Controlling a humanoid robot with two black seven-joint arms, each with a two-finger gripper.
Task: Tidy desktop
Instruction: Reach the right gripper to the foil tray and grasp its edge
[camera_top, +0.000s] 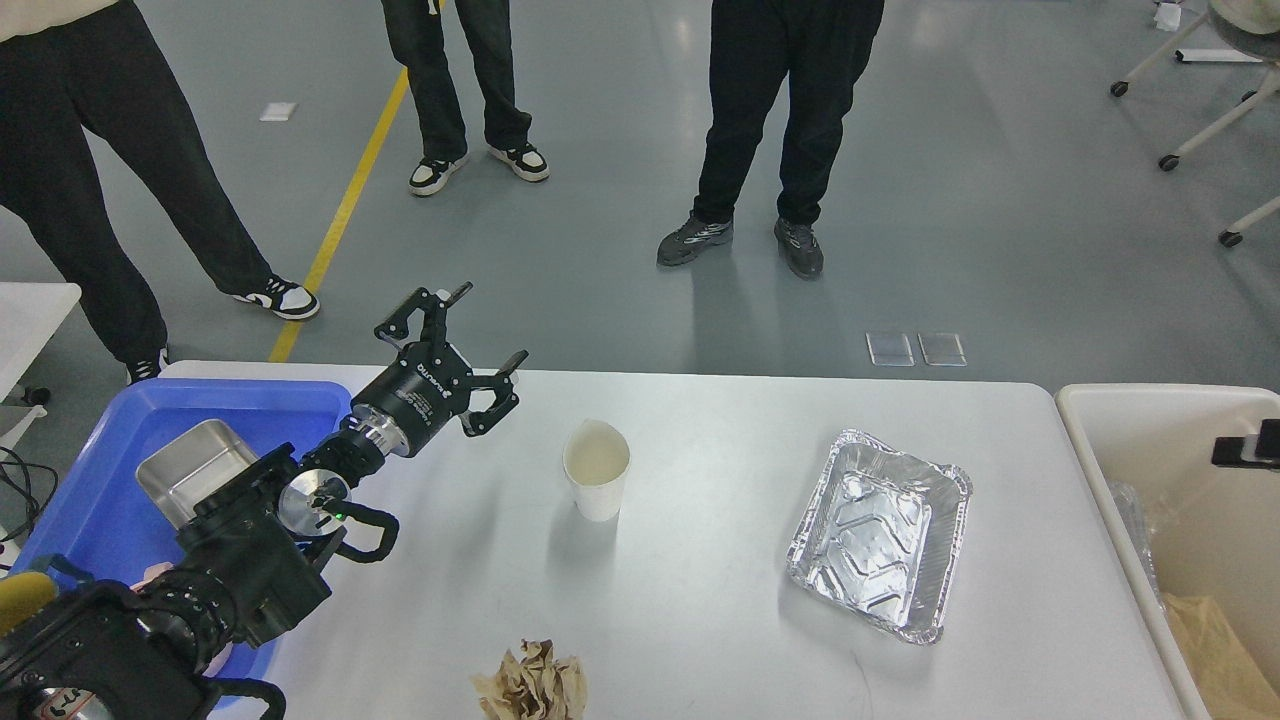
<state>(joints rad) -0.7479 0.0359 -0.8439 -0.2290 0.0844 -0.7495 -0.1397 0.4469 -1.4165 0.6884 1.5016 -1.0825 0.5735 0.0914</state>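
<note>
the bench holds a paper cup near its middle. to the right of the cup sits a foil tray. a crumpled paper ball lies at the near edge, in front of the cup. a plastic tray sits on the left end, with a metal box in it. a bin stands just past the right end. the left gripper hangs above the bench, between the plastic tray and the cup. people stand on the floor behind.
</note>
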